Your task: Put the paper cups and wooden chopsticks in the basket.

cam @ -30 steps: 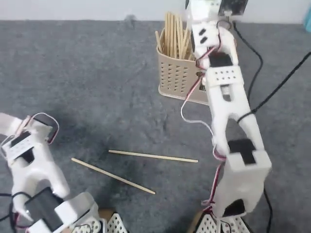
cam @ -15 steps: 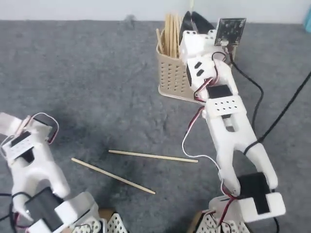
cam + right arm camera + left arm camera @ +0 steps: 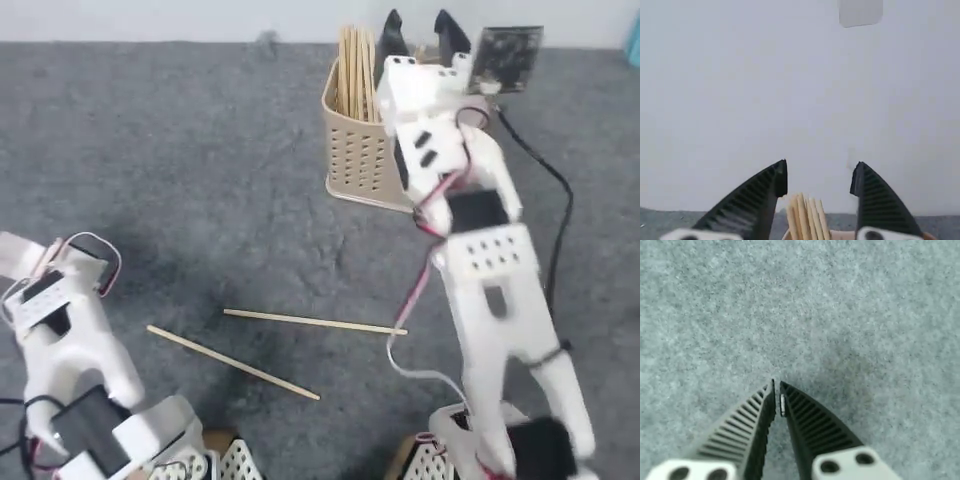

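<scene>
Beige perforated plastic basket [image 3: 365, 150] at 12 o'clock already holds a bundle of wooden chopsticks [image 3: 355, 70]. Two loose wooden chopsticks [image 3: 315, 322] lie on the grey desk [image 3: 180, 150] toward 6 o'clock, not yet collected. Right end effector [image 3: 418, 22] above the basket is spread wide and empty; left end effector [image 3: 776, 390] is closed on nothing.

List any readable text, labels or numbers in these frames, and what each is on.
None readable.
The basket and the loose chopsticks carry no print.
The wall plate looks blank.
Anything on the wrist camera board is too small to read.
</scene>
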